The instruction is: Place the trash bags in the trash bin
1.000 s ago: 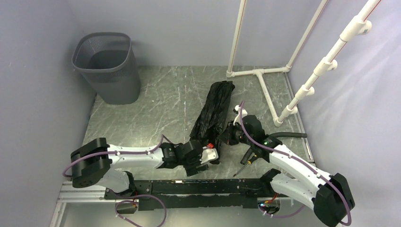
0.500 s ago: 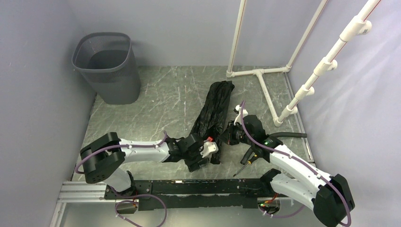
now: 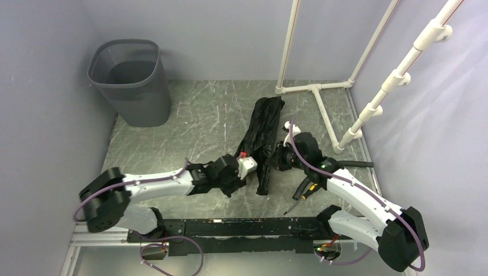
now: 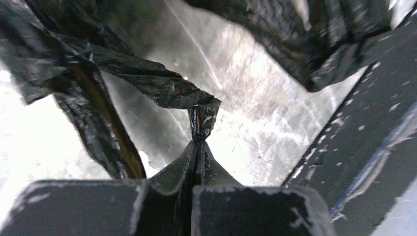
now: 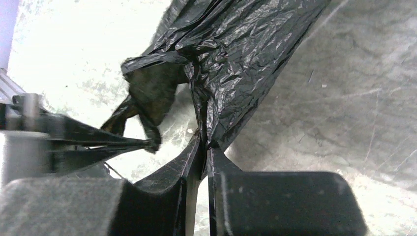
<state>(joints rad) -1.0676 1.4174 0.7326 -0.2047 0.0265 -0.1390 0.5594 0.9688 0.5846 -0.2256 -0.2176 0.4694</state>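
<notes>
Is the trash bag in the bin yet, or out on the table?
Out. The trash bag lies bunched on the table, pinched by the left claw and right claw, far from the bin.

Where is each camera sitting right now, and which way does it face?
Top external: above and behind the bases, looking down on the table, trash bin and trash bag; both arms show.
Left wrist: on the left arm, looking along the left pincer, shut on the bag.
Right wrist: on the right arm, looking along the right pincer, shut on the bag.
Shared: both wrist views show the same trash bag; right wrist also catches the left pincer's tip.
</notes>
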